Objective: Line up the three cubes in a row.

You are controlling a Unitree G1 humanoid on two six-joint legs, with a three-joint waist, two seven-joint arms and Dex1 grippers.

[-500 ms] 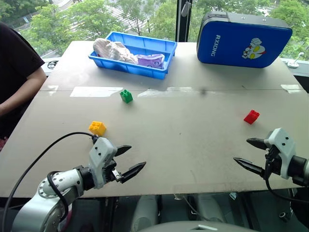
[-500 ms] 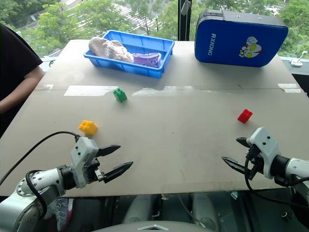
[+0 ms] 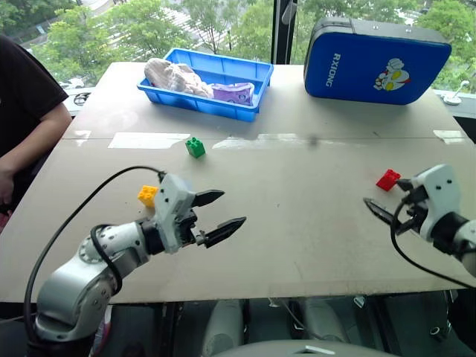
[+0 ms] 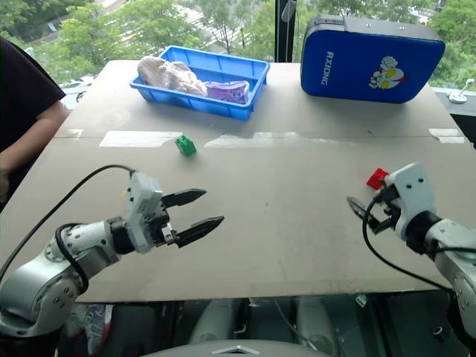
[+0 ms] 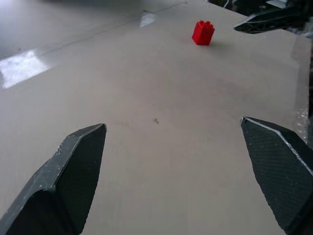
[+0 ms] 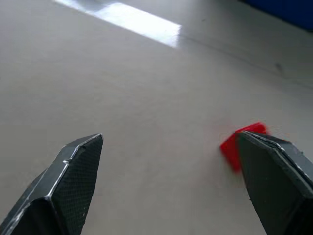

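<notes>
- Beige counter (image 3: pixel 297 223) stands before a window with trees outside; a blue tray (image 3: pixel 256 74) and a blue case (image 3: pixel 375 59) sit at its far edge, and a person's arm (image 3: pixel 22 149) shows at the robot's left.
- Green cube (image 3: pixel 195 147) lies far of centre, toward the left, near the tray.
- Yellow cube (image 3: pixel 147 195) lies near the left edge, just beside and partly behind the left tool's body.
- Red cube (image 3: pixel 387 179) lies at the right, well apart from the other two.
- Left tool (image 3: pixel 217 216) hangs over the counter with jaws spread wide and empty, pointing toward the centre.
- Right tool (image 6: pixel 168 176) is also spread wide and empty. In the right wrist view the red cube (image 6: pixel 234 147) sits just beside one finger, partly hidden by it, not between the two.
- Step in hand, as judged: approach to the red cube; no cube is gripped and no row exists yet.
- Next move calls for shifting the right tool sideways to centre the red cube between the jaws, lowering, then closing gently on the small block.
</notes>
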